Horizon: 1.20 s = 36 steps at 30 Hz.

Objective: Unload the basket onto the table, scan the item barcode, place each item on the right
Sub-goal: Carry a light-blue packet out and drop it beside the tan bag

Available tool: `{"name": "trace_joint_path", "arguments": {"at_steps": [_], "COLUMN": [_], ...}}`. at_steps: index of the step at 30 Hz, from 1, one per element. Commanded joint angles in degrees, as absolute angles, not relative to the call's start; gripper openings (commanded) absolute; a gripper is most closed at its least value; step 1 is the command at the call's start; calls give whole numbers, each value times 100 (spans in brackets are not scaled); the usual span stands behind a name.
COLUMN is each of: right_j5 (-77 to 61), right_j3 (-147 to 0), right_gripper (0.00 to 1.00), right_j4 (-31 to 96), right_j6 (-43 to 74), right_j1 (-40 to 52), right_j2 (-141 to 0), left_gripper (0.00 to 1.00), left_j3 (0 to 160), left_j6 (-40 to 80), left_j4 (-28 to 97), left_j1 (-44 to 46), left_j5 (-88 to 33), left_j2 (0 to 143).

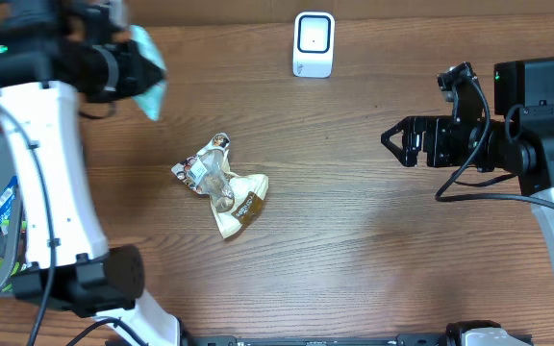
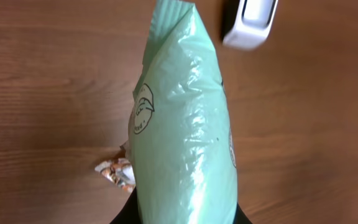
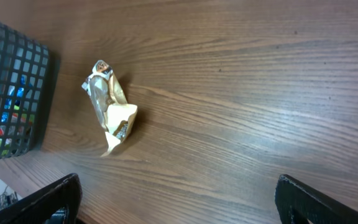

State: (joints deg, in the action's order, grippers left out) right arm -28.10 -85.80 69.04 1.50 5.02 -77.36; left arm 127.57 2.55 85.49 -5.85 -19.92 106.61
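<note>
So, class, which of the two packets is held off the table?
The green packet, clamped in the left gripper; the cream packet lies crumpled on the table, untouched.

left arm [image 1: 51, 183]: white links, black joints, black cable | right arm [image 1: 546, 159]: black housing, green light, black cables | right hand [image 3: 178, 182]: black fingers

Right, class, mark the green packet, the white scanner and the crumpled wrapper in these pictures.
green packet [image 2: 185, 137], left wrist view, middle of its glossy face.
white scanner [image 1: 314, 40], overhead view, centre of its front window.
crumpled wrapper [image 1: 224, 187], overhead view, its twisted middle.
</note>
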Motion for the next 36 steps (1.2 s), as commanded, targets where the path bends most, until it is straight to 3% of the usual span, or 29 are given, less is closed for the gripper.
{"name": "trace_joint_path", "arguments": {"at_steps": [1, 11, 21, 28, 30, 31, 33, 34, 36], "right_j5": [-2810, -2812, -2816, -2814, -2814, -2814, -2814, -2816, -2816], "right_j3": [-8549, -8549, -8549, -8549, -8549, -8549, -8549, -8549, -8549], "right_gripper": [100, 100, 100, 100, 100, 100, 100, 100, 100], "right_j4": [6818, 6989, 7070, 7105, 7081, 7067, 7054, 7052, 7054], "right_j6": [148, 148, 150, 148, 148, 148, 148, 148, 148], "right_j1": [541, 541, 541, 541, 541, 541, 541, 541, 541], "right_j2": [-7699, -7913, -8114, -8114, -8114, -8114, -8114, -8114, -8114], "left_gripper": [4, 4, 4, 5, 12, 21, 58, 66, 74], "left_j3": [12204, 9817, 8068, 7719, 7723, 7725, 7749, 7780, 7915], "left_j6": [228, 1656, 2268, 2676, 2681, 2674, 2425, 2193, 1929], "left_j4": [8512, 7059, 4847, 5103, 5245, 5323, 5404, 5408, 5476], "left_j1": [16, 1155, 1813, 1870, 1870, 1870, 1870, 1870, 1868], "left_j5": [-1004, -904, -720, 62, 27, -30, -379, -648, -1133], "left_j2": [10634, 10755, 10755, 10753, 10753, 10753, 10753, 10753, 10753]}}
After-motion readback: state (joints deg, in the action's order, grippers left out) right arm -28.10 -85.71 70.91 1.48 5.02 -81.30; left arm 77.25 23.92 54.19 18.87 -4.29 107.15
